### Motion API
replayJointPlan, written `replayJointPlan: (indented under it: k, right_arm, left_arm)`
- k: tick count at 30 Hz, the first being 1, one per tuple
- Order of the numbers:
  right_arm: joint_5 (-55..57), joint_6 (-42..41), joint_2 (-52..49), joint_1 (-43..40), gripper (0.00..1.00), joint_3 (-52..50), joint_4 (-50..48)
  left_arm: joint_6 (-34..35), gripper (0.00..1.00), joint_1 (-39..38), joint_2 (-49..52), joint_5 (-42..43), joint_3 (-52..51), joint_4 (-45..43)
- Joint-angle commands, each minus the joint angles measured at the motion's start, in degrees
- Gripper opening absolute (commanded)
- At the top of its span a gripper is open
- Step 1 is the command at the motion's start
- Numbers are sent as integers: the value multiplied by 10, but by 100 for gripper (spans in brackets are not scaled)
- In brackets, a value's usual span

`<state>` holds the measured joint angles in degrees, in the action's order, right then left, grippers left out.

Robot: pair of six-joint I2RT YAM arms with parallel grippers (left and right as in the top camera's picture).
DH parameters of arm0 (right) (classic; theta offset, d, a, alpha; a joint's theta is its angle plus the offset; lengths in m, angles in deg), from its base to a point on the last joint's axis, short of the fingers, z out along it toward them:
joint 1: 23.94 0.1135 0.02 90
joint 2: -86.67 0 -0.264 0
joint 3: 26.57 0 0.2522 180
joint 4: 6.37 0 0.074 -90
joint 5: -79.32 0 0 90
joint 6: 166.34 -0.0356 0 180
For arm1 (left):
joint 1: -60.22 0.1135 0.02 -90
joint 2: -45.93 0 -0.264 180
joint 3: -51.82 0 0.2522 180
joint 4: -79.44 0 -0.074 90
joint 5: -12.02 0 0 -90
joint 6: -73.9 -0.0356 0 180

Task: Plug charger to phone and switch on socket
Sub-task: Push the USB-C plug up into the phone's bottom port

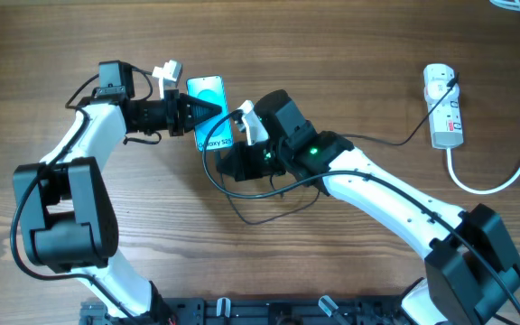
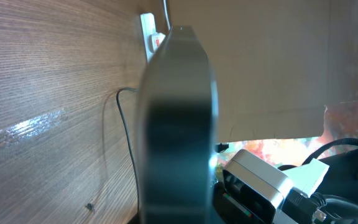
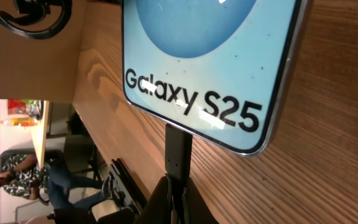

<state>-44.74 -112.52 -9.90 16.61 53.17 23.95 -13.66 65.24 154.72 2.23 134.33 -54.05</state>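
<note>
Teal phone (image 1: 208,90) — "Galaxy S25" lettering — pinched in left claw (image 1: 208,110); right claw (image 3: 178,200) grips charger (image 3: 179,152) plug.

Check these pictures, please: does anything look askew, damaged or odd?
Nothing looks damaged or spilled. Only the charger is untidy: its slack lies in loose loops on the table under the right arm, where it might snag.

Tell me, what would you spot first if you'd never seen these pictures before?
The bright teal phone jumps out, in the middle of the wooden table, with "Galaxy S25" written big across it in the right wrist view. Just below that writing, the jaws of the right arm pinch the black charger tip right at the phone's bottom edge. Far off to the right lies the white socket.
</note>
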Motion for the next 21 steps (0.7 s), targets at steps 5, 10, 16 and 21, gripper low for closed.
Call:
replayJointPlan:
  k: [5,10,16,21]
  right_arm:
    - [57,19,-9,-31,34,14,-54]
    - [56,47,66,-30,70,14,34]
    - [120,29,49,42,59,14,83]
    - [206,-5,4,87,49,14,59]
  left_arm:
    - [-7,4,-8,3,22,-7,13]
    - [-7,4,-8,3,22,-7,10]
    - [-7,4,-8,3,22,-7,10]
    - [-5,4,-8,3,22,-7,11]
